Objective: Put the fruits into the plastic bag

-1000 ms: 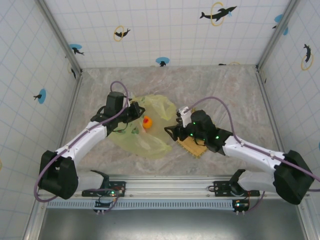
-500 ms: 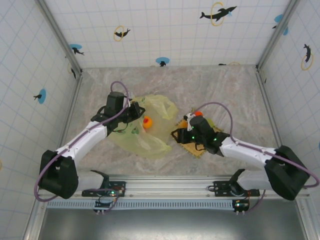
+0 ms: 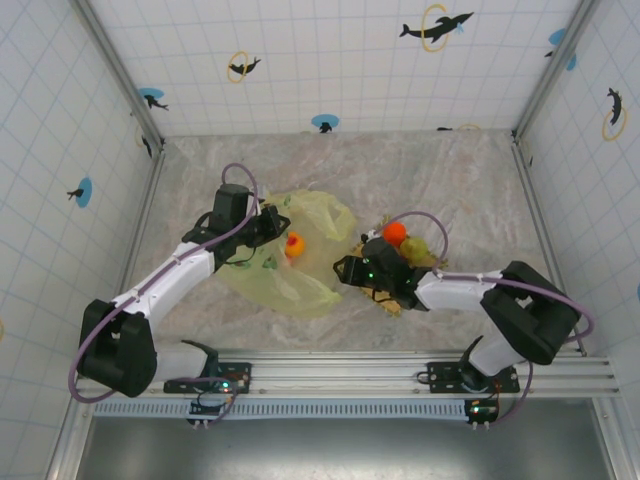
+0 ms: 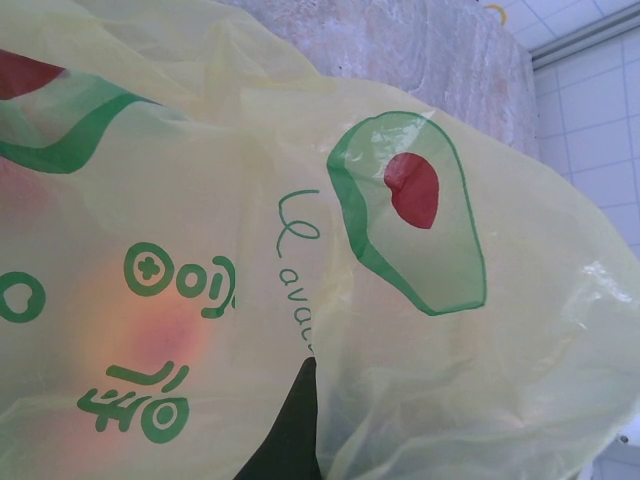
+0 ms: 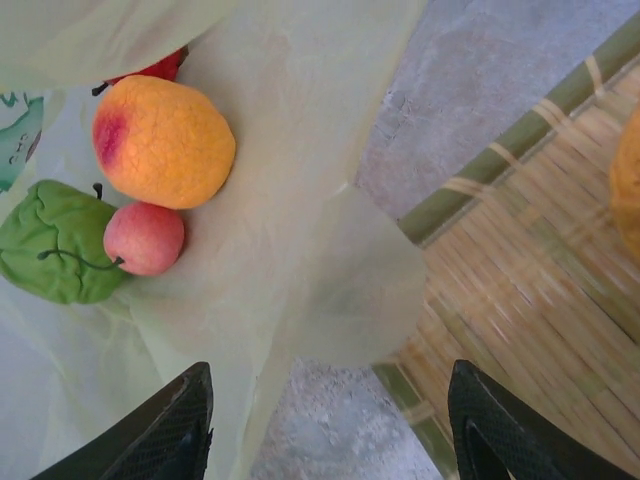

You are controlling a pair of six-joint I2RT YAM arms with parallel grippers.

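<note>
Right pincer (image 3: 345, 268) has swung over the square woven straw mat (image 3: 388, 299) and down to the near-right edge of the thin, translucent yellow-green plastic bag (image 3: 322, 214). Its fingers (image 5: 172, 428) stand apart with nothing clamped; between them we see only a flap of bag film, bare counter (image 5: 480, 70) and a corner of the mat. With the arm still over part of the mat, a round red-orange fruit (image 3: 396, 233) and a yellow-green fruit (image 3: 417, 249) now show on it, so we judge at least two pieces are left to load. In the right wrist view a big orange-yellow fruit (image 5: 165, 140), a small pink-red fruit (image 5: 145, 238) and a crinkled green fruit (image 5: 55, 240) lie on the film at the bag mouth; we can't tell if they are fully inside. Left pincer (image 3: 272, 222) hasn't moved. It is pinched together at the bag's far-left edge, on the film as we judge it. Hard to read: the left wrist view is film against the lens with an orange glow behind it, a red shape behind the orange-yellow fruit is cut off, and an orange item at the mat's right edge is cropped.
</note>
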